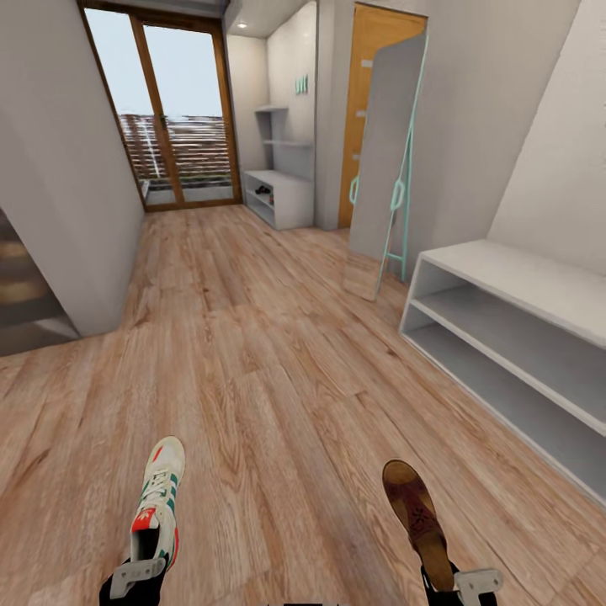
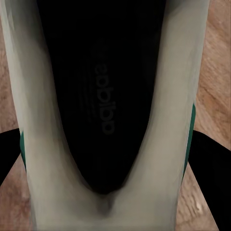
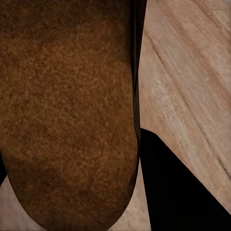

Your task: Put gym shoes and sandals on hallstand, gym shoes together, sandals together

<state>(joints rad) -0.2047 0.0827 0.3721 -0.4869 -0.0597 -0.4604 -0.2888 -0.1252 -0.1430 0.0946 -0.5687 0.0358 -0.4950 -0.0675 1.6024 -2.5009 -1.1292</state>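
Wood-plank corridor floor (image 1: 278, 337) runs ahead to the far hallstand (image 1: 282, 189). Left pincer (image 1: 139, 572) grips a gym shoe (image 1: 158, 501), right pincer (image 1: 459, 581) a sandal (image 1: 418, 513). Drive steadily past the plain bench (image 1: 513, 337), keeping both level.

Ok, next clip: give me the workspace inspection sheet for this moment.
Surface: wood-plank corridor floor.
Job's things: gym shoe held in left gripper; sandal held in right gripper; hallstand far down the corridor, something dark on its low shelf.
Clutter: nothing seen.
Grippers: both shut on footwear, raised above the floor.
Cables: nothing seen.
Surroundings: white bench at right, leaning mirror, glass doors, wooden door.
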